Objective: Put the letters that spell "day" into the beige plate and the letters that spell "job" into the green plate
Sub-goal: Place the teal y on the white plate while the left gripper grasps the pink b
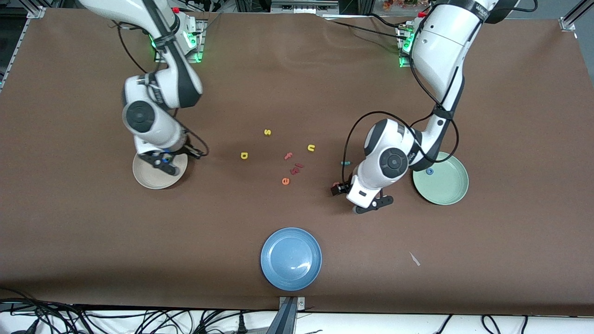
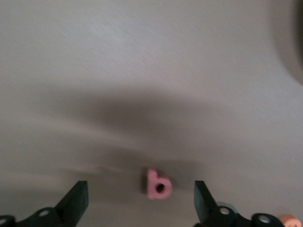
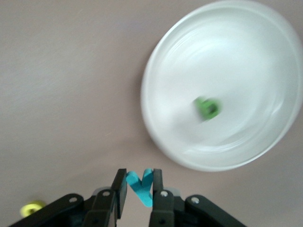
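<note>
Right gripper point(image 3: 139, 191) clenched on teal y point(image 3: 140, 185) beside beige plate point(image 3: 161, 142); left gripper point(image 2: 141, 201) spread wide, pink b point(image 2: 157, 183) between fingers on table point(image 2: 142, 71).

Brown table cover point(image 1: 297, 83) – cables w/ metal frame along edges.
</note>
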`<control>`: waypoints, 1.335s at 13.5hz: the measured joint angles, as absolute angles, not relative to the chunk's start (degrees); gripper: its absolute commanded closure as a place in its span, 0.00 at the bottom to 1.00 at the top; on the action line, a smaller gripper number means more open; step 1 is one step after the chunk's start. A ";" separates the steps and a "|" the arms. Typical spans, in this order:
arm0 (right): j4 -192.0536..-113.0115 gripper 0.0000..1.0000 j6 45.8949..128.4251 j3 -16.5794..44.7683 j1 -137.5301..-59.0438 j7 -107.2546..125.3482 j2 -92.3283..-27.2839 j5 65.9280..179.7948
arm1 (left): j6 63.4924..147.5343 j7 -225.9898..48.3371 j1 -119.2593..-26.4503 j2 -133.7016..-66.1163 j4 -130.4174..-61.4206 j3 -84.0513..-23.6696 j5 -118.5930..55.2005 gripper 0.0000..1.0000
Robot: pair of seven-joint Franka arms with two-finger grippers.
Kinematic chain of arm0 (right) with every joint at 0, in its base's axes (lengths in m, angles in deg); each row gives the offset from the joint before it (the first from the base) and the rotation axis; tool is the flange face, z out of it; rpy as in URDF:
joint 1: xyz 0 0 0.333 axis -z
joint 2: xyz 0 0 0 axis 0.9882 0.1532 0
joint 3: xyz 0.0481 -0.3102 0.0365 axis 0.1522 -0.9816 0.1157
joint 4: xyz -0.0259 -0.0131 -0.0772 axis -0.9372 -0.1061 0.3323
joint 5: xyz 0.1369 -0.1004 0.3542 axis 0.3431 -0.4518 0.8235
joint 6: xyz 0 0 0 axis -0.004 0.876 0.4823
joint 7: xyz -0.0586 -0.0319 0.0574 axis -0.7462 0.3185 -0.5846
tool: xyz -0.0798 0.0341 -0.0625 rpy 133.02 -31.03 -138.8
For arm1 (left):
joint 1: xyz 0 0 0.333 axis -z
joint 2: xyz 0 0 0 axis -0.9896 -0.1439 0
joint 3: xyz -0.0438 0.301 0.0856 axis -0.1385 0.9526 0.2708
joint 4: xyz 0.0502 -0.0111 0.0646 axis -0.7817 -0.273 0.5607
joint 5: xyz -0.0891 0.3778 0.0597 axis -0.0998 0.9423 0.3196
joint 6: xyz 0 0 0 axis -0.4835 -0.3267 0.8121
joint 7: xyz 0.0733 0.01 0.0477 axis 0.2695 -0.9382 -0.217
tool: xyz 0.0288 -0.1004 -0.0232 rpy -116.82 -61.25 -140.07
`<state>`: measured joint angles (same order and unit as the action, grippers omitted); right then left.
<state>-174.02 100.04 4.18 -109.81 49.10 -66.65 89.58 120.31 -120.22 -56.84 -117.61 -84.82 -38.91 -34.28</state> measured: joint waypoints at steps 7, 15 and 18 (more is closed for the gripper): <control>-175.09 0.90 101.40 -1.14 -107.57 40.48 -60.98 89.57 | 120.28 -120.22 -53.40 -120.57 -83.61 -38.51 -34.28 0.29; -174.48 0.00 105.01 -1.16 -104.79 38.53 -57.13 89.56 | 120.27 -120.11 -53.41 -121.39 -83.19 -38.23 -33.94 0.47; -171.27 0.00 98.30 -0.12 -104.95 38.50 -58.93 89.81 | 120.00 -120.11 -53.42 -121.39 -83.08 -38.06 -33.91 0.62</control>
